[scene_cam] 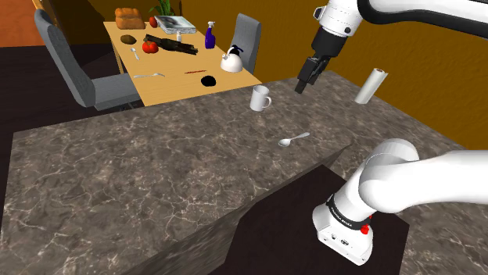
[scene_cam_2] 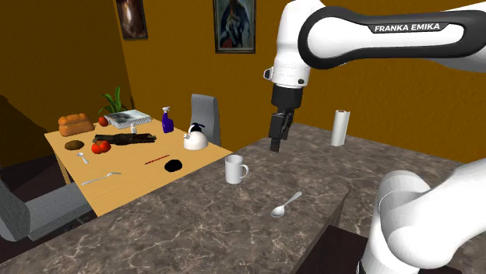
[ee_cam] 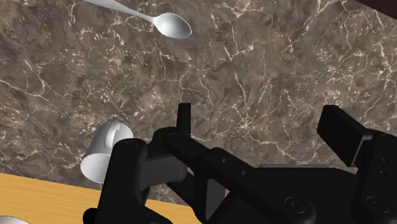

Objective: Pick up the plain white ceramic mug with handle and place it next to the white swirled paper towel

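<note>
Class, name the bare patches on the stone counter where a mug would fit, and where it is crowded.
Bare counter lies beside the paper towel, including the stretch between it and the mug, below the open gripper. Wide bare stone lies to the shoulder view's left of the spoon. The wooden table is crowded.

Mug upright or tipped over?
Upright. The mug stands on its base on the counter, mouth facing up, handle out to the side.

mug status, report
Pincer open, empty, above the counter. White mug upright on it, not gripped. Spoon lies apart, not between mug and paper towel roll.
</note>
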`<state>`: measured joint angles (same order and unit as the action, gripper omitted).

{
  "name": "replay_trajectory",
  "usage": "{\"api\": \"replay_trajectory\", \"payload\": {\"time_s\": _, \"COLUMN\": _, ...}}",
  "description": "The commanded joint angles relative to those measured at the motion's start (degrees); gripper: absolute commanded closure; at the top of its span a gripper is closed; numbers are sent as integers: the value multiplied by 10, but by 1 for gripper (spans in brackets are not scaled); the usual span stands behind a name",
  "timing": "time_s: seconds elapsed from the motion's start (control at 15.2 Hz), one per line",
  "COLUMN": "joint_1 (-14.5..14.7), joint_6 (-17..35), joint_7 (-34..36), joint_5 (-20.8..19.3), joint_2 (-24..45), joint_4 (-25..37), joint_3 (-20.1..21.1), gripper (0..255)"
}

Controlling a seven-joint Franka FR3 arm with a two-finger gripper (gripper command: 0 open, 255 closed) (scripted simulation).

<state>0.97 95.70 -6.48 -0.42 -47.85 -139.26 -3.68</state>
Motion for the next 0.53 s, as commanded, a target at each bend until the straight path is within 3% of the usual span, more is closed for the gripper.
{"api": "replay_trajectory", "payload": {"time_s": 0.0, "joint_1": 0, "joint_6": 0, "joint_7": 0, "joint_5": 0, "joint_2": 0, "joint_4": 0, "joint_3": 0, "gripper": 0}}
{"api": "replay_trajectory", "payload": {"time_s": 0.46, "joint_1": -16, "joint_6": 93, "joint_7": -29, "joint_5": -21, "joint_2": 139, "joint_4": 31, "joint_3": -42, "gripper": 0}}
